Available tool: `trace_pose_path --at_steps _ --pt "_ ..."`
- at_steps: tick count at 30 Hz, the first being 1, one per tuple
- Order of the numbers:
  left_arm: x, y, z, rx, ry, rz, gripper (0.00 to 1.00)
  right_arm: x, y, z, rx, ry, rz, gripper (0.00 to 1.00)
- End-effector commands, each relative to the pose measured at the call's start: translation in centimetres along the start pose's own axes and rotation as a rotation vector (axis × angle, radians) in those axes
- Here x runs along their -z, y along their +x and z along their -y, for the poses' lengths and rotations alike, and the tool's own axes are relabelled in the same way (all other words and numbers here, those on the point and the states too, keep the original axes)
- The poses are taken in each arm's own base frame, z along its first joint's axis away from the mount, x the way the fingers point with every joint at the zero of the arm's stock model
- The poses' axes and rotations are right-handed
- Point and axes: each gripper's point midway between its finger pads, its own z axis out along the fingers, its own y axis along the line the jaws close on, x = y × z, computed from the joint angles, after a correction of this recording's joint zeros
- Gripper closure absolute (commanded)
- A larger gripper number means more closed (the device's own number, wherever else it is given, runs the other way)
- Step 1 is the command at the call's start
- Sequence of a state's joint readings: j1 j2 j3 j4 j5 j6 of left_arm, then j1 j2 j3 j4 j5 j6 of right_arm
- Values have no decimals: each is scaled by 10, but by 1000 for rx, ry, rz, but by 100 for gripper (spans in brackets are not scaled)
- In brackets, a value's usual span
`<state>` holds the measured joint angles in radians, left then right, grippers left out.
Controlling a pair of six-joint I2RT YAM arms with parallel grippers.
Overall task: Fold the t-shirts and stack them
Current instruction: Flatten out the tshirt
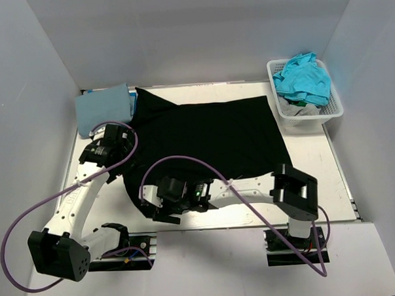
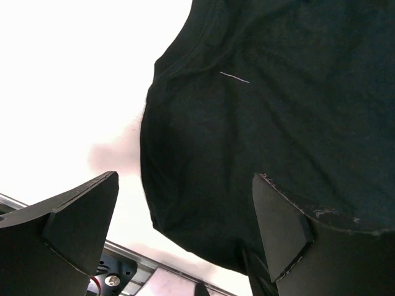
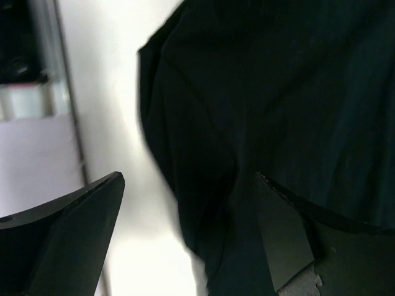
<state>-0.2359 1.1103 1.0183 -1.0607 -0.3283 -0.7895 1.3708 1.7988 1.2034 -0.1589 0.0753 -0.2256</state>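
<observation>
A large black t-shirt (image 1: 210,137) lies spread over the middle of the white table. My left gripper (image 1: 118,139) is open above its left edge; the left wrist view shows a rounded fold of the shirt (image 2: 259,111) below my open left gripper (image 2: 185,179). My right gripper (image 1: 154,209) is open at the shirt's near-left corner. In the right wrist view the shirt's edge (image 3: 278,92) lies below the open right gripper (image 3: 190,179). A folded light blue t-shirt (image 1: 104,109) lies at the back left. A turquoise t-shirt (image 1: 302,78) is bunched in the basket.
A white slotted basket (image 1: 333,109) stands at the back right, holding more cloth under the turquoise shirt. White walls close in the table at the left, back and right. The table's metal rail (image 2: 123,253) runs along the near edge.
</observation>
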Motion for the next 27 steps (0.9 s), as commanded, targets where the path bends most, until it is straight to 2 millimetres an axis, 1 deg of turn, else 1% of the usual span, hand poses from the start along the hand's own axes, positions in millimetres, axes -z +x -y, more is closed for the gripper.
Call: trace_pose_path --at_steps 1,2,4,5,7,8,10,12,13,14,15,16,17,18,19,20,21,22,23,24,25,26,27 --pt "-3 -1 -1 4 8 9 1 -22 -18 20 93 117 82 10" --pt "-1 -3 -3 16 13 19 1 -26 -17 20 92 116 79 10" --pt "3 -5 -3 21 23 30 1 -37 -7 19 98 117 53 10" --pt "4 -8 -6 34 19 45 1 -39 -4 18 101 113 49 10" --pt "6 -9 -6 37 26 53 1 -44 2 19 91 124 44 13" --pt "4 -8 -9 34 13 53 1 -45 6 18 84 120 45 15" --pt "4 -7 -12 39 2 48 1 -47 8 17 67 125 49 47" --pt "6 -9 -13 43 2 62 1 -44 7 20 31 142 61 69" --pt "7 -11 -15 46 2 74 1 -42 5 20 -1 143 62 92" --pt "9 -12 -15 46 2 74 1 -32 -7 23 -25 136 94 94" --pt "14 -16 -13 53 16 89 1 -29 -11 25 -40 133 103 94" --pt "14 -17 -14 53 9 95 1 -24 -18 27 -100 125 126 95" --pt "18 -21 -13 60 22 109 1 -12 -29 39 -137 117 162 95" --pt "20 -25 -10 66 34 121 1 -7 -38 46 -162 117 179 95" --pt "20 -27 -6 60 50 126 1 -3 -37 62 -238 140 184 95" --pt "21 -27 -3 46 68 123 1 -1 -42 64 -252 120 191 95" --pt "24 -29 0 48 81 124 1 7 -44 90 -298 144 177 95" --pt "22 -32 3 37 87 133 1 8 -44 97 -323 140 173 96" --pt "19 -32 6 23 93 124 1 8 -46 94 -337 77 180 100" --pt "19 -32 9 25 108 125 1 15 -46 123 -381 109 178 100" --pt "18 -36 12 4 110 130 1 16 -46 130 -397 114 179 100" --pt "20 -39 22 -8 159 135 1 18 -51 136 -391 83 191 100" --pt "17 -40 27 -21 176 134 1 12 -37 160 -427 97 155 100"
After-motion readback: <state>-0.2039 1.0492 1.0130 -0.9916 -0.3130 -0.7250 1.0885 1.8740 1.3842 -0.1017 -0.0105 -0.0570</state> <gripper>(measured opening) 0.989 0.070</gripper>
